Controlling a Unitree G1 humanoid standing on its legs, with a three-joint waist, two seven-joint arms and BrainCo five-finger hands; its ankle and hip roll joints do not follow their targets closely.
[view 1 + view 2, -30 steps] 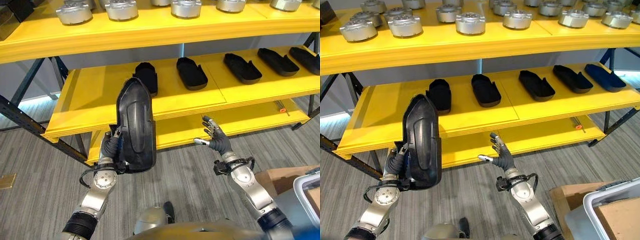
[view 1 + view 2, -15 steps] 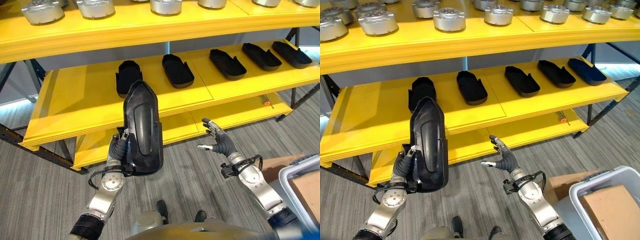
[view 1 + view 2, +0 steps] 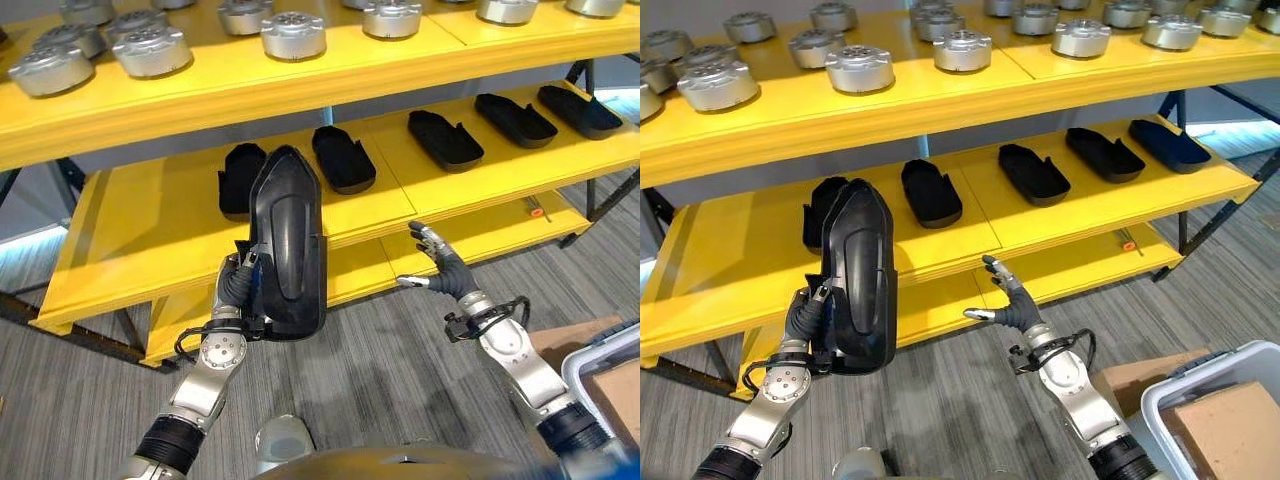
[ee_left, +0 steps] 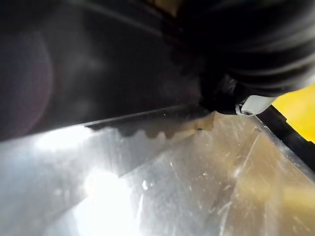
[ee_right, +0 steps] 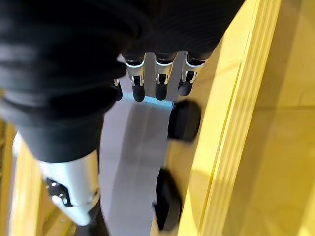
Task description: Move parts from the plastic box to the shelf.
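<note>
A long black moulded part [image 3: 287, 243] stands upright in my left hand [image 3: 234, 290], whose fingers curl round its left edge, in front of the yellow middle shelf [image 3: 160, 215]. The same part [image 3: 859, 275] covers the right side of a black part lying on that shelf. Several similar black parts [image 3: 343, 158] lie in a row along the middle shelf. My right hand [image 3: 440, 274] hovers open to the right of the held part, over the floor near the lowest shelf's edge, holding nothing. In the right wrist view its fingers [image 5: 157, 78] are straight.
Silver round metal parts [image 3: 293, 33] line the top shelf [image 3: 300, 75]. A grey plastic box [image 3: 1215, 400] with a cardboard box inside stands at the lower right beside a brown carton [image 3: 1130, 378]. The dark shelf frame's legs [image 3: 592, 180] meet the floor at both ends.
The camera has tilted up, showing more of the top shelf. My left hand has raised the black part a little closer to the middle shelf. The right hand stays open.
</note>
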